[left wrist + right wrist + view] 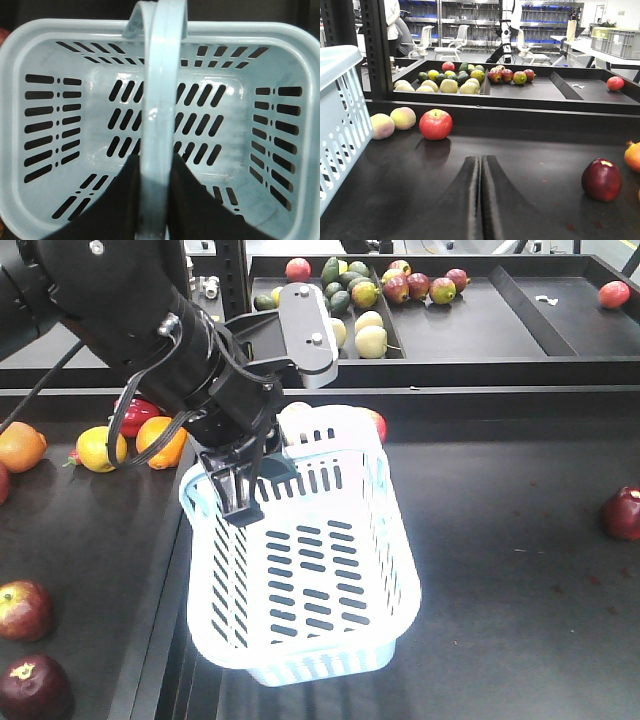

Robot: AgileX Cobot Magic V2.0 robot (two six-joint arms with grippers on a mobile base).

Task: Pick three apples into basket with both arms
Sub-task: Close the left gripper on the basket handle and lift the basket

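Note:
The pale blue-white basket (330,570) sits mid-table and is empty, its slotted bottom (210,115) bare. My left gripper (240,492) reaches down over the basket's far end and is shut on its handle (162,100), which runs between the black fingers (120,200). Two dark red apples (22,608) (32,687) lie at the front left. A third dark red apple (622,513) lies at the right edge, seen also as the maroon apple (601,179). My right gripper (480,167) is shut on nothing, low over the table, with the basket wall (340,115) to its left.
Oranges (100,448) lie behind the left arm. A bright red apple (435,124) and two pale peaches (392,121) sit near the basket's far side. A raised black ledge (520,117) separates the back tray (470,325), which holds mixed fruit.

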